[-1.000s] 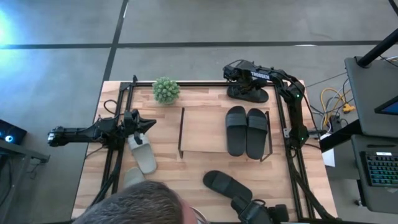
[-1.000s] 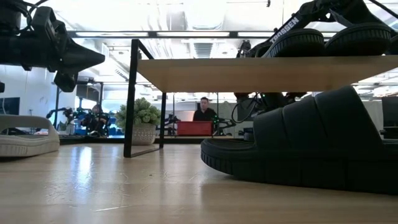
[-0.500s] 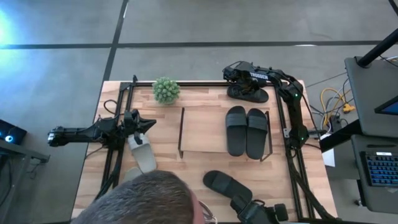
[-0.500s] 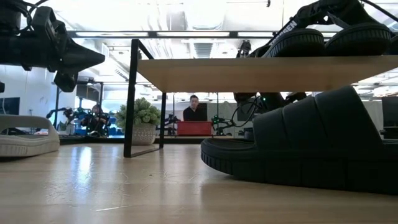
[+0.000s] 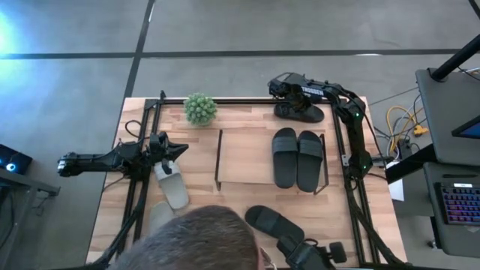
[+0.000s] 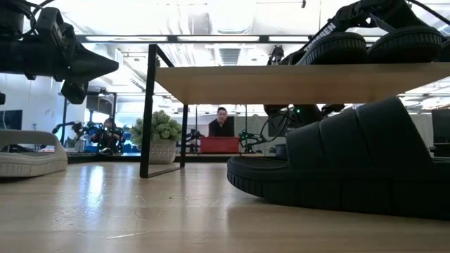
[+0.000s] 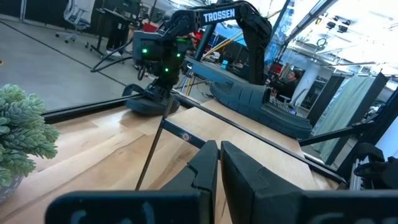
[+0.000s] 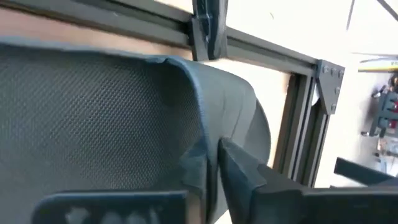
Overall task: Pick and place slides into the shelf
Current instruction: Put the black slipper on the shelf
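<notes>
Fingers of the right gripper (image 8: 214, 168) pinch a black slide's (image 5: 300, 112) strap at the table's far edge, behind the shelf (image 5: 244, 157) holding two slides; left gripper (image 5: 180, 150) closed, empty.

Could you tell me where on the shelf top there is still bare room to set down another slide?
The shelf is bare over its left part, from its left edge to the two black slides lying side by side at its right end. Behind that end it is crowded: the right gripper is closed on a black slide.
</notes>
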{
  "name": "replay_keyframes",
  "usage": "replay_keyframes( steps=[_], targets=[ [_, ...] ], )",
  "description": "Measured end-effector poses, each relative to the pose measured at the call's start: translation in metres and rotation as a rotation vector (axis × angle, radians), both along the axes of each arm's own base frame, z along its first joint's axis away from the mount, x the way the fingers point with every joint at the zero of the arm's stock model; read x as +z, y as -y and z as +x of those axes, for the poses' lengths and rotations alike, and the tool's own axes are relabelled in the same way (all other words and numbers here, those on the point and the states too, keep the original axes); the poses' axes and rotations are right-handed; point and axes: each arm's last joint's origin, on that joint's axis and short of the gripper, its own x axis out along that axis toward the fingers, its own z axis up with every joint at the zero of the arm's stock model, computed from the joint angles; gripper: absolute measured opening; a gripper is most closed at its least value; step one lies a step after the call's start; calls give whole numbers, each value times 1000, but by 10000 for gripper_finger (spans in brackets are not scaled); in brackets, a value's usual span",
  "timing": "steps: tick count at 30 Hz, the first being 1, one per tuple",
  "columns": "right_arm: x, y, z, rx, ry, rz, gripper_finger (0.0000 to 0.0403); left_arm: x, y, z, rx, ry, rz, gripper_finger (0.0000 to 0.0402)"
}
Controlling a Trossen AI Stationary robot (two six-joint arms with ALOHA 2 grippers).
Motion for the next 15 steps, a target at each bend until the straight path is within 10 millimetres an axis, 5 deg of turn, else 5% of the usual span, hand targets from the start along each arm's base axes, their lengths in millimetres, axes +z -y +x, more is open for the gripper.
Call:
replay_keyframes(
  steps=[9,15],
  targets=[
    [2,4,7,79,62,23,10,0,0,0,0,0,0,6],
    [21,6,20,159,126,-37,10,0,0,0,0,0,0,6]
  ],
)
